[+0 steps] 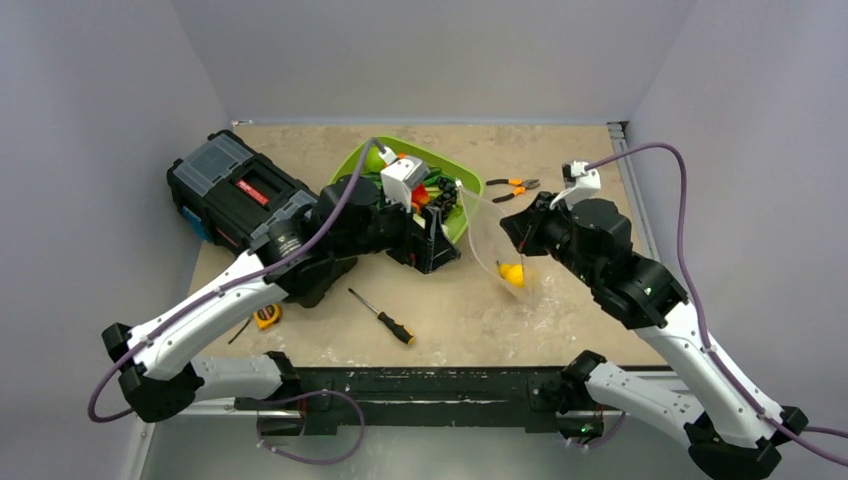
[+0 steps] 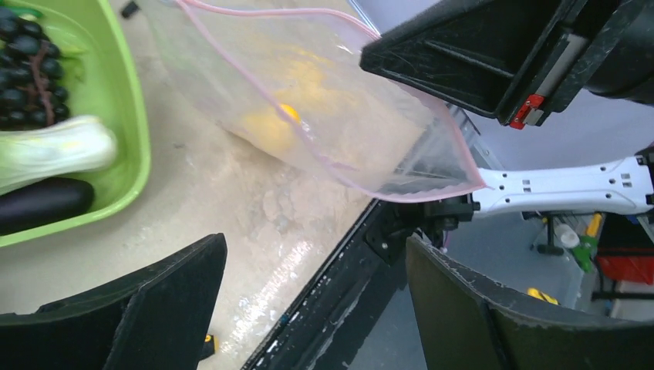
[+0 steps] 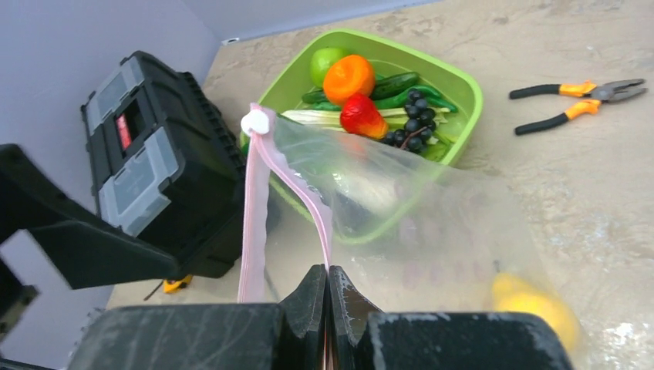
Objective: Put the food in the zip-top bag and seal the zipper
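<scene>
The clear zip-top bag [image 1: 500, 240] hangs tilted over the table, and my right gripper [image 3: 328, 271] is shut on its pink zipper [image 3: 307, 193] edge, near the mouth. A white slider [image 3: 254, 122] sits at the zipper's far end. A yellow pear [image 1: 512, 273] lies inside the bag. My left gripper [image 2: 316, 254] stands open and empty just left of the bag, beside the lime-green tray [image 1: 455, 225]. In the tray lie a green fruit [image 3: 325, 58], orange [image 3: 348, 77], red pepper [image 3: 362, 116], grapes [image 3: 412, 127], green pods [image 3: 389, 83], bok choy [image 2: 54, 150] and eggplant [image 2: 42, 204].
A black toolbox [image 1: 240, 190] stands at the left, close behind the left arm. Orange-handled pliers [image 1: 513, 187] lie behind the bag. A screwdriver [image 1: 383, 317] and a yellow tape measure [image 1: 266, 315] lie near the front edge.
</scene>
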You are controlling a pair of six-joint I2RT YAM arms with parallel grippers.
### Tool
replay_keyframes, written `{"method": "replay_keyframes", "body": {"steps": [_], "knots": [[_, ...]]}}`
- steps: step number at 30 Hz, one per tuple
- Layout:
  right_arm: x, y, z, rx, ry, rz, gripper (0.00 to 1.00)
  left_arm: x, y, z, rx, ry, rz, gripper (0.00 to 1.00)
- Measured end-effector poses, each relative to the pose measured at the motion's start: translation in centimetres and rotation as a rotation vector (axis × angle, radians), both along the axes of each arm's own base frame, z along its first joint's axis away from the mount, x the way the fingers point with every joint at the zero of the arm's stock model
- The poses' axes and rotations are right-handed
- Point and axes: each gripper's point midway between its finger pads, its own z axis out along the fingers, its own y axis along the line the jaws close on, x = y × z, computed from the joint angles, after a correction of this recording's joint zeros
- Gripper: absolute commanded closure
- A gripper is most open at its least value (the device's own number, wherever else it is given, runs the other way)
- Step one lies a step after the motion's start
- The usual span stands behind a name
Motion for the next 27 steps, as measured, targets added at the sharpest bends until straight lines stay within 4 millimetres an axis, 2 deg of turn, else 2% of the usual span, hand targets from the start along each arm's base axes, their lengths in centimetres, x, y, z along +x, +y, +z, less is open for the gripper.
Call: {"method": "replay_keyframes", "body": {"steps": [4,8,12,16,21,27], "knots": [[-0.2,-1.4,-0.5,-0.03,0.007,-0.049,1.0,0.9,2.0,1.3,-0.02,-0.062,0.093,0.15],[-0.2,-3.1,-1.1,-0.072,0.018,-0.125,1.0,3.1,3.5,1.1,-0.003,-0.068,0.218,0.18],[0.0,-4.0,-1.4,-0.095,0.018,-0.168,1.0,5.6,4.9,-0.8,0.035,-0.023,0.361,0.22],[0.1,-4.4,-1.6,-0.11,0.022,-0.187,1.0,8.3,5.4,-3.7,0.094,0.051,0.494,0.22],[0.0,-4.6,-1.9,-0.122,0.029,-0.192,1.0,11.7,4.5,-7.1,0.126,0.172,0.645,0.22],[-0.2,-4.9,-2.3,-0.157,0.035,-0.186,1.0,15.7,1.4,-9.3,0.099,0.297,0.784,0.23]]}}
